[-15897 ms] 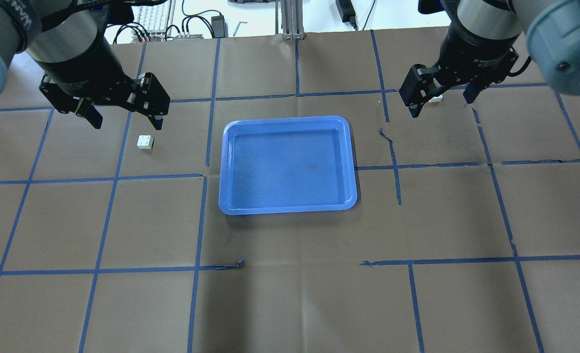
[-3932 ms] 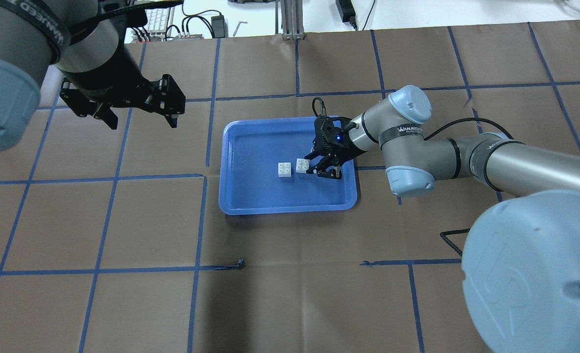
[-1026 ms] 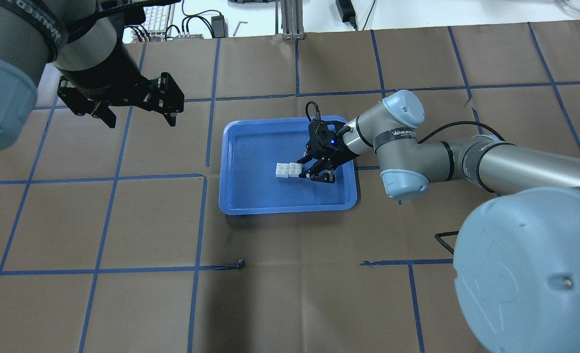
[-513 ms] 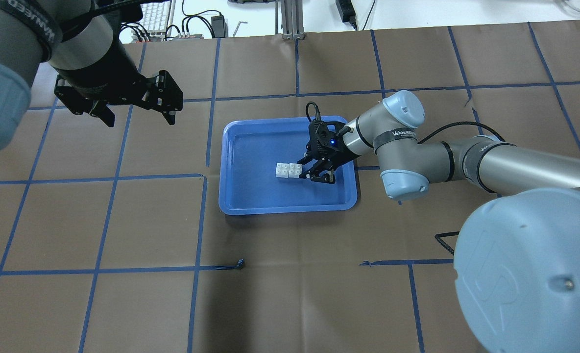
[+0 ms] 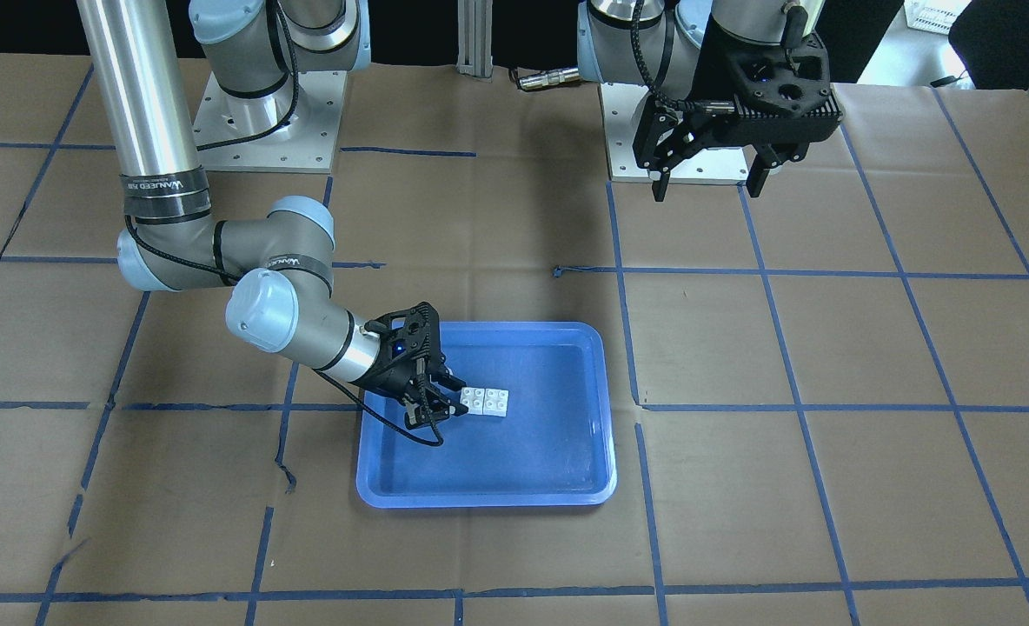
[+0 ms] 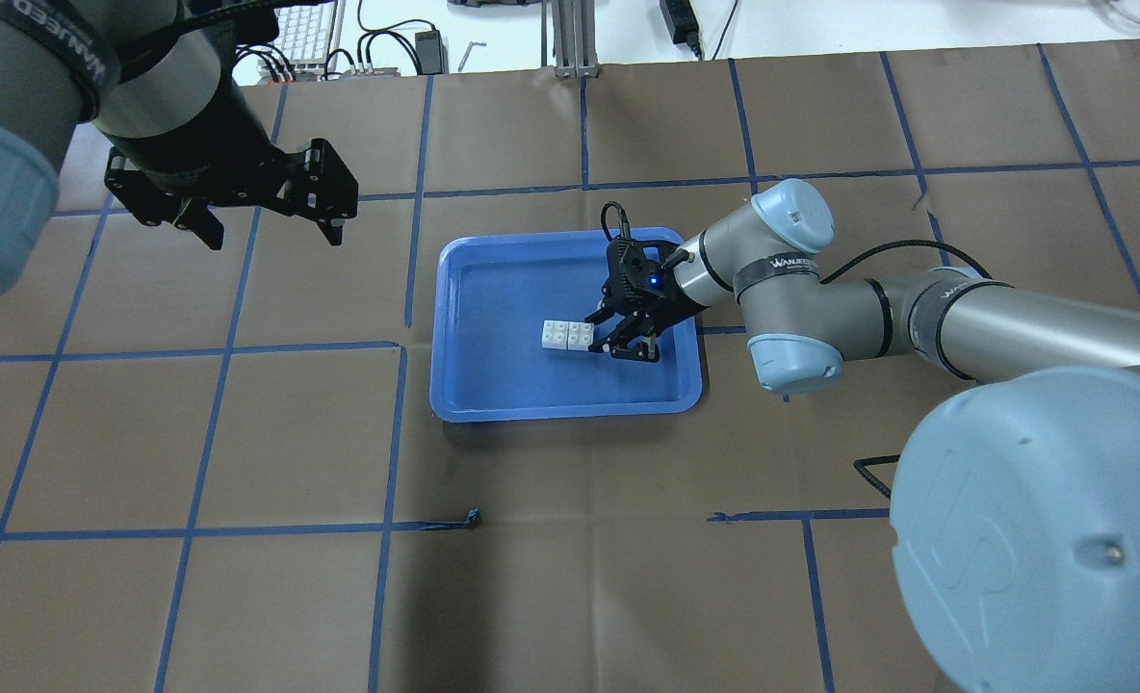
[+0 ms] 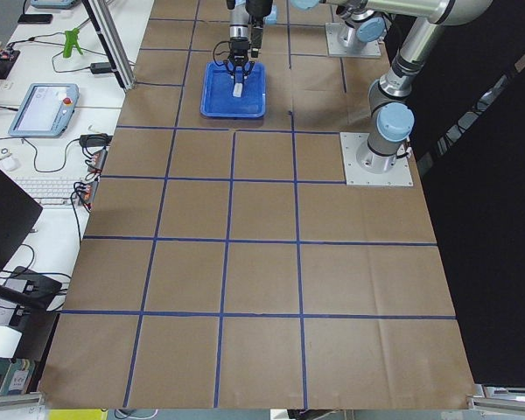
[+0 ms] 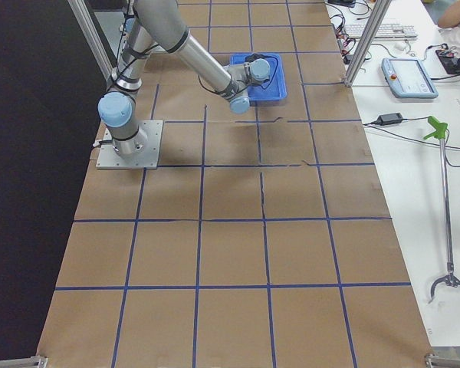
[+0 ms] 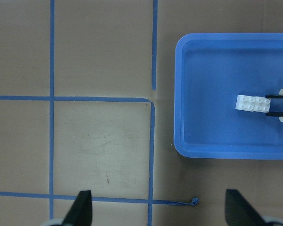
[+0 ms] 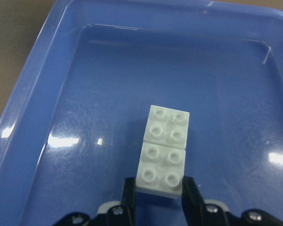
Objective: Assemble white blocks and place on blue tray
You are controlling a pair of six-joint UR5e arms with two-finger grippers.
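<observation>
The two white blocks lie side by side, touching, on the floor of the blue tray (image 6: 454,289): the left block (image 6: 556,334) and the right block (image 6: 581,334). My right gripper (image 6: 607,337) reaches low into the tray from the right. In the right wrist view its fingers (image 10: 129,195) press both sides of the near block (image 10: 161,168), with the far block (image 10: 169,124) butted against it. My left gripper (image 6: 272,234) hangs open and empty above the table, left of the tray. The joined pair (image 9: 253,103) also shows in the left wrist view.
The table is brown paper with blue tape grid lines (image 6: 406,289). Cables, a keyboard and a metal post (image 6: 570,38) lie beyond the far edge. The right arm's elbow (image 6: 791,289) hangs over the table, right of the tray.
The blocks began on the table at either side. Four seconds ago they sat apart in the tray; my right gripper has pushed its block against the other. In the last second, nothing visible moved.
</observation>
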